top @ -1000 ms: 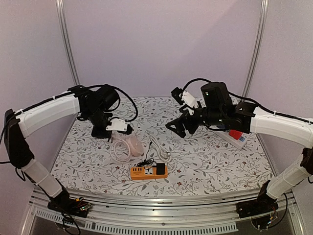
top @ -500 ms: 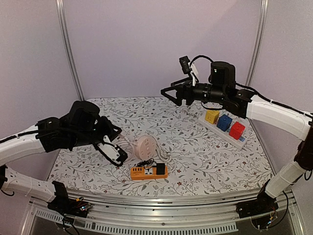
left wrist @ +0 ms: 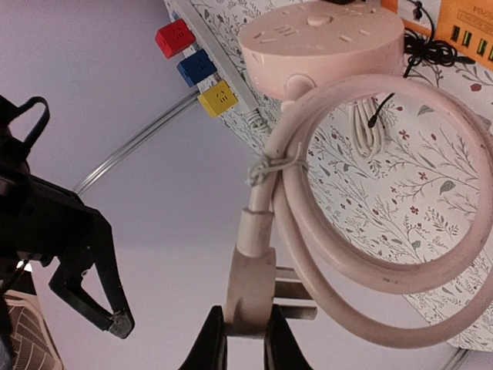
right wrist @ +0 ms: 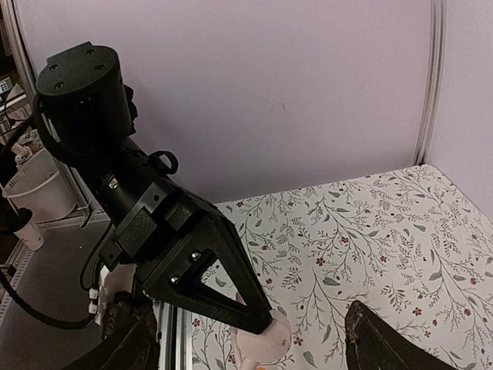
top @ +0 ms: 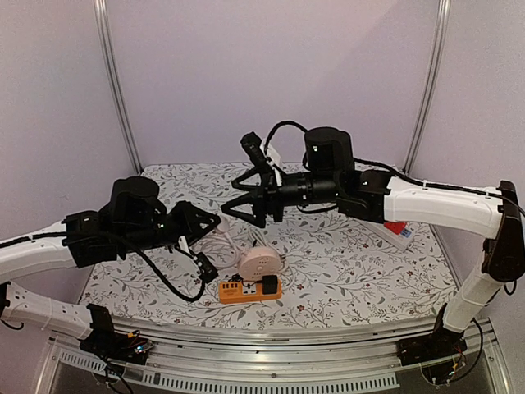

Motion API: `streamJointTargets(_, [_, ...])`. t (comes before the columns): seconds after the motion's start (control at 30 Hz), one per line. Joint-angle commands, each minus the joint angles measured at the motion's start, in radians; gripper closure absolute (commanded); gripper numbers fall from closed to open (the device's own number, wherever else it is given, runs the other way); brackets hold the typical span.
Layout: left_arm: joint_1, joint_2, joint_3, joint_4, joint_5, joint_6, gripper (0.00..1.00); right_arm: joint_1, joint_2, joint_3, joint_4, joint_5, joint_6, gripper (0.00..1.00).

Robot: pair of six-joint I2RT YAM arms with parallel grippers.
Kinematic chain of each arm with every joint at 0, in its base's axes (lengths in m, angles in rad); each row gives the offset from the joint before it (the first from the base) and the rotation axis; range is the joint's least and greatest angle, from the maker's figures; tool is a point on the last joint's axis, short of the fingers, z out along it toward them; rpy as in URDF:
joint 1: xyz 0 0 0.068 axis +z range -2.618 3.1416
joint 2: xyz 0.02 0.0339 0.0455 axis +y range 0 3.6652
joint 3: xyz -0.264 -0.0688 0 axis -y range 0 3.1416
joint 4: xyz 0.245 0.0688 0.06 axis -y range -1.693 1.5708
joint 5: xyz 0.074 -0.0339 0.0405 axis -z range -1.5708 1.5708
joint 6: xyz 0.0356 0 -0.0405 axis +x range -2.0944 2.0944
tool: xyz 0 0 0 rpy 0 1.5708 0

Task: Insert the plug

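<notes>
Left wrist view shows our left pincer (left wrist: 240, 343) clenched on the end of the pink plug (left wrist: 250, 270), held in the air above the bench (top: 353, 263), prongs (left wrist: 296, 293) free, cord (left wrist: 431, 254) coiled beside it. Our right pincer (top: 242, 199) faces it, spread and empty. For a handover we should take the plug's body squarely, clear of prongs and cord.

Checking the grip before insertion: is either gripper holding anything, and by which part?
The left gripper pinches the plug by its body; the right gripper is open and empty.
</notes>
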Motion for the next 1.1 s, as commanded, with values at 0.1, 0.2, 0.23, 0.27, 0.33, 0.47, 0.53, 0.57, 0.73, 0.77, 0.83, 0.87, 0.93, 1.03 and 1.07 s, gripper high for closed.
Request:
streamJointTargets(0.1, [-0.017,-0.049,-0.028,0.099,0.029,0.016,1.0,0.012,0.088,0.021,0.006,0.021,-0.049,0.2])
streamJointTargets(0.2, [-0.016,-0.056,-0.039,0.107,0.029,0.017,1.0,0.016,0.12,0.023,-0.002,0.021,-0.086,0.2])
streamJointTargets(0.23, [-0.016,-0.057,-0.042,0.108,0.025,0.018,1.0,0.016,0.13,0.022,-0.001,0.019,-0.091,0.2])
streamJointTargets(0.27, [-0.016,-0.058,-0.045,0.11,0.019,0.018,1.0,0.016,0.135,0.021,-0.002,0.018,-0.091,0.2])
streamJointTargets(0.33, [-0.016,-0.056,-0.049,0.11,0.005,0.015,1.0,0.017,0.144,0.019,-0.002,0.043,-0.077,0.23])
streamJointTargets(0.47, [-0.017,-0.042,-0.04,0.106,-0.015,-0.002,1.0,0.056,0.138,-0.006,0.026,0.159,-0.04,0.29])
streamJointTargets(0.53, [-0.016,-0.031,-0.033,0.109,-0.022,-0.009,1.0,0.078,0.123,-0.035,0.072,0.196,-0.053,0.29])
streamJointTargets(0.57, [-0.016,-0.028,-0.03,0.112,-0.021,-0.012,1.0,0.08,0.12,-0.043,0.088,0.203,-0.05,0.31])
streamJointTargets(0.73, [-0.016,-0.014,-0.03,0.123,-0.038,-0.016,1.0,0.08,0.132,-0.048,0.097,0.193,-0.005,0.31])
streamJointTargets(0.77, [-0.016,-0.014,-0.03,0.123,-0.039,-0.019,1.0,0.08,0.132,-0.048,0.1,0.194,0.009,0.31])
streamJointTargets(0.83, [-0.016,-0.014,-0.031,0.124,-0.038,-0.02,1.0,0.081,0.135,-0.048,0.115,0.204,0.038,0.35])
streamJointTargets(0.87, [-0.016,-0.015,-0.032,0.125,-0.036,-0.019,1.0,0.08,0.137,-0.049,0.122,0.212,0.052,0.38])
streamJointTargets(0.93, [-0.017,-0.014,-0.034,0.127,-0.037,-0.016,1.0,0.08,0.141,-0.046,0.127,0.225,0.076,0.44])
streamJointTargets(1.03, [-0.016,-0.011,-0.032,0.134,-0.04,-0.013,1.0,0.08,0.147,-0.058,0.125,0.258,0.081,0.43])
streamJointTargets(1.07, [-0.016,-0.011,-0.033,0.138,-0.041,-0.013,1.0,0.08,0.146,-0.063,0.125,0.273,0.082,0.42])
